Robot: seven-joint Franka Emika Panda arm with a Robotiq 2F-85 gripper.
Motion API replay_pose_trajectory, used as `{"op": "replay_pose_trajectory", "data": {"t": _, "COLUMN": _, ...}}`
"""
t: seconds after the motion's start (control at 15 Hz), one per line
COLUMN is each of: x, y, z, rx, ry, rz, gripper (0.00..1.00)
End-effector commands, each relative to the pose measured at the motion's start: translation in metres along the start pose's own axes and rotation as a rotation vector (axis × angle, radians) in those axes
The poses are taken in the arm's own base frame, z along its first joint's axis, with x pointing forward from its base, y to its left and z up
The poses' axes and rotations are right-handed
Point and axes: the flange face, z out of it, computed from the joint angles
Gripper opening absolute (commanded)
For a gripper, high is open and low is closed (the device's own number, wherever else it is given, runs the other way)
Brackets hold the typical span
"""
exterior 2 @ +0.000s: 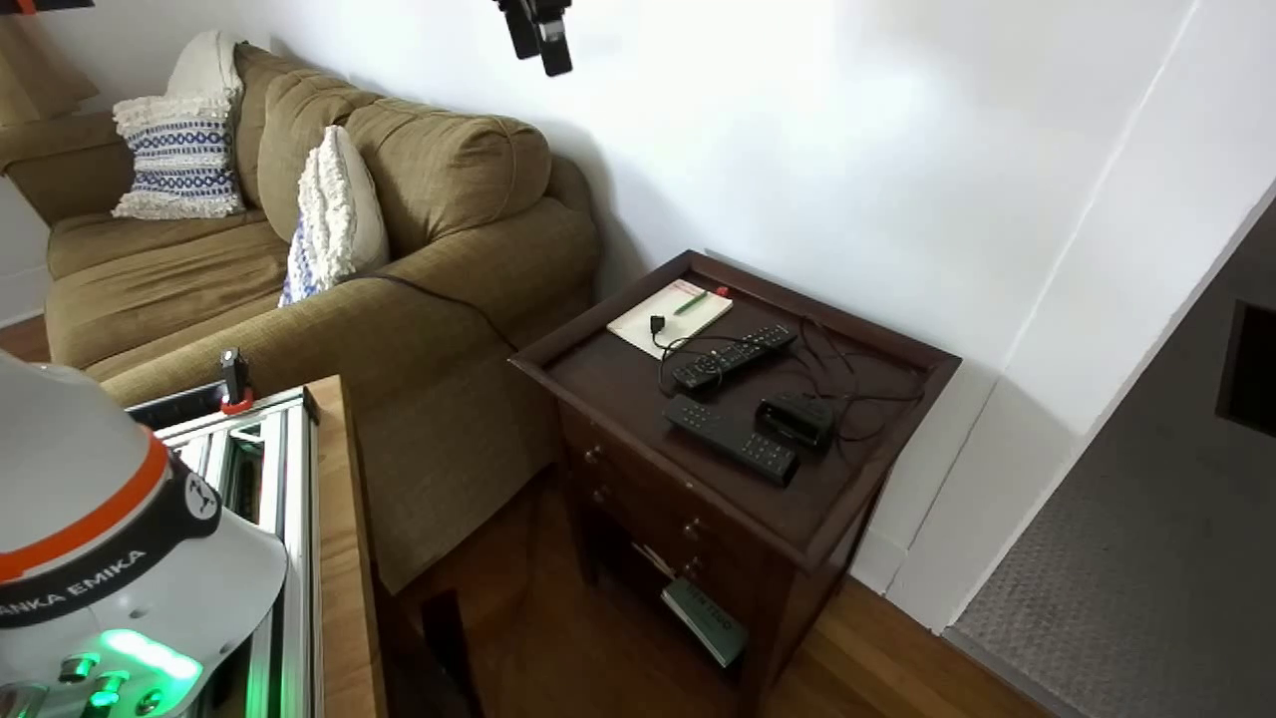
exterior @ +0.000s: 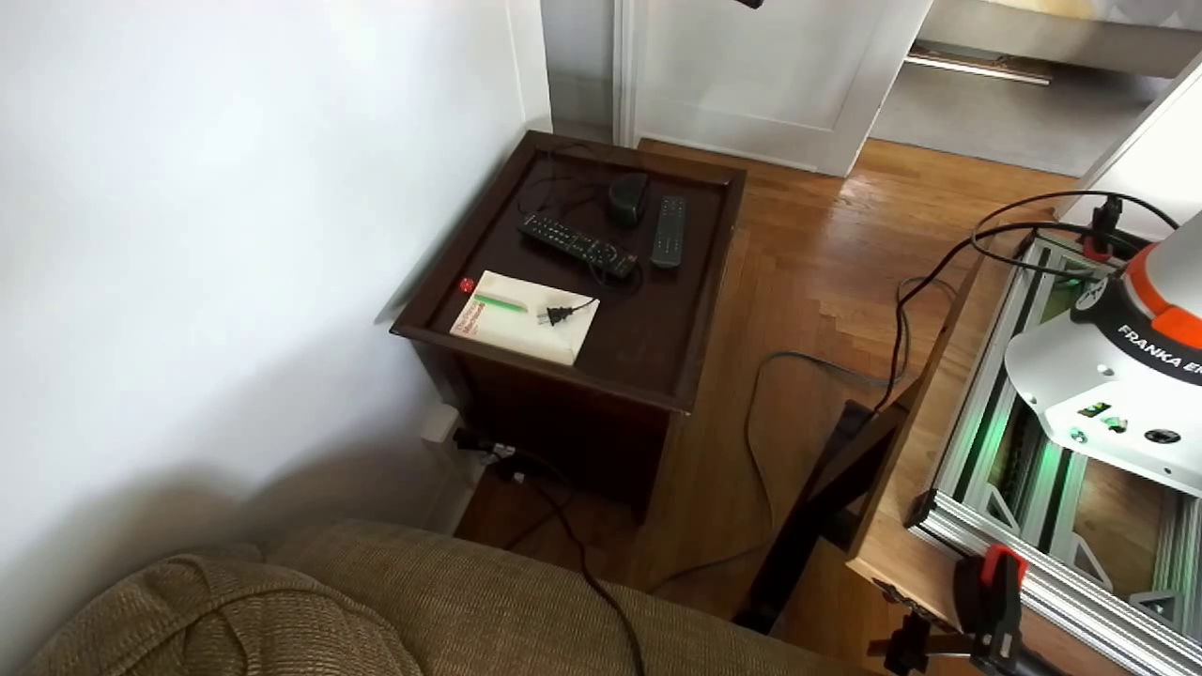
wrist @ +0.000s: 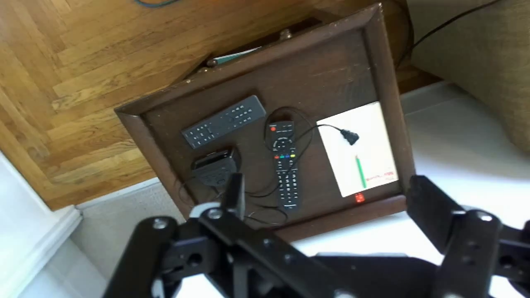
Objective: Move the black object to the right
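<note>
The black object looks to be the black dock-like device beside the remotes; it also shows in an exterior view (exterior 2: 736, 357) and in the wrist view (wrist: 285, 159). It sits on a dark brown side table (exterior: 643, 347), and a thin black cable lies by it. My gripper (wrist: 326, 186) is open, with nothing between its fingers, and hangs well above the table. In an exterior view the gripper (exterior 2: 538, 45) shows at the top edge, against the white wall. Only a dark tip (exterior: 749, 3) shows in an exterior view.
A broader grey-black remote (wrist: 223, 122) and a slim, very dark remote with coloured buttons lie near the object. A white booklet (wrist: 335, 157) carries a green pencil (wrist: 361, 171) and a plug (wrist: 350, 136). A red die (wrist: 359, 197) sits by the raised rim. A wall and a sofa (exterior 2: 449, 299) border the table.
</note>
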Motion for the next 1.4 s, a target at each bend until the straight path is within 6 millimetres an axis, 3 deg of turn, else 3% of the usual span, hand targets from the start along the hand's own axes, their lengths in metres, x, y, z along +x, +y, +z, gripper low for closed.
{"op": "replay_pose_trajectory", "data": {"t": 0.0, "x": 0.017, "y": 0.031, "z": 0.044, "rx": -0.02, "ry": -0.011, "rz": 0.133, "gripper": 1.0}}
{"op": "replay_pose_trajectory", "data": {"t": 0.4, "x": 0.042, "y": 0.068, "z": 0.104, "rx": 0.008, "ry": 0.121, "rz": 0.232, "gripper": 1.0}}
{"op": "replay_pose_trajectory", "data": {"t": 0.93, "x": 0.043, "y": 0.096, "z": 0.179, "rx": -0.134, "ry": 0.176, "rz": 0.353, "gripper": 1.0}}
{"op": "replay_pose_trajectory", "data": {"t": 1.0, "x": 0.044, "y": 0.095, "z": 0.163, "rx": -0.114, "ry": 0.185, "rz": 0.322, "gripper": 1.0}}
{"op": "replay_pose_trajectory", "data": {"t": 1.13, "x": 0.043, "y": 0.097, "z": 0.175, "rx": -0.127, "ry": 0.167, "rz": 0.34, "gripper": 1.0}}
{"op": "replay_pose_trajectory", "data": {"t": 1.33, "x": 0.043, "y": 0.096, "z": 0.177, "rx": -0.127, "ry": 0.163, "rz": 0.344, "gripper": 1.0}}
